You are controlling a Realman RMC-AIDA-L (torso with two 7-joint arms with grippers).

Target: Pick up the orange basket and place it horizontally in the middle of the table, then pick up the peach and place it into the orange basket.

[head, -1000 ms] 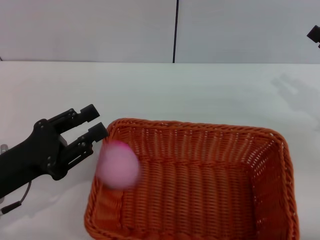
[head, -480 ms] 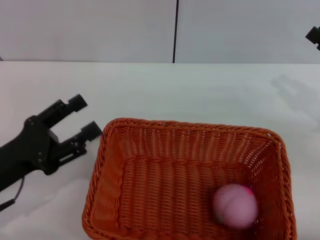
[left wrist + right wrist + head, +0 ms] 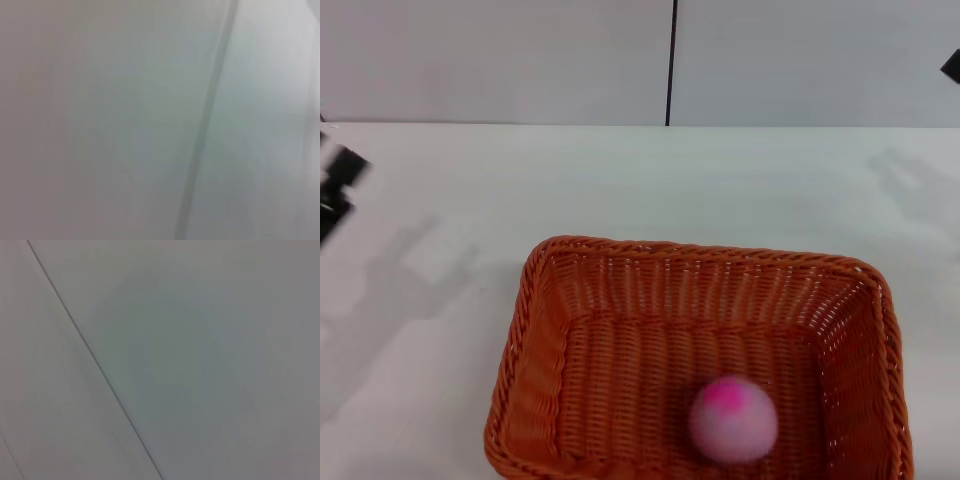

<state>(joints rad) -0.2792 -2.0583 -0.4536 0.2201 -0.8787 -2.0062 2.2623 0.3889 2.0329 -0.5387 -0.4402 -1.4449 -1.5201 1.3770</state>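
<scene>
Two grippers show only as dark slivers at the margins of the head view: the left gripper (image 3: 338,190) at about 9 o'clock, blurred, and the right gripper (image 3: 952,66) at about 2 o'clock. For neither can it be told whether the jaws are released or clenched; neither is near any object. Both wrist views show only plain grey surface crossed by a thin dark line.

The basket (image 3: 620,262) lies long side across, at 6 o'clock on the white tabletop (image 3: 620,170). The peach (image 3: 733,419) rests on the basket floor, toward the near wall, right of centre, apart from the side walls as far as can be seen; its outline is soft.

Judged status: both placements appear done.

Risks from here:
- The peach may not be settled; it could roll on the woven floor, though the walls should contain it.
- The basket's near edge runs out of view; if it sits close to the tabletop edge, a knock could push it off.
- An arm swinging low across the centre could catch the rim and skew the basket.
</scene>
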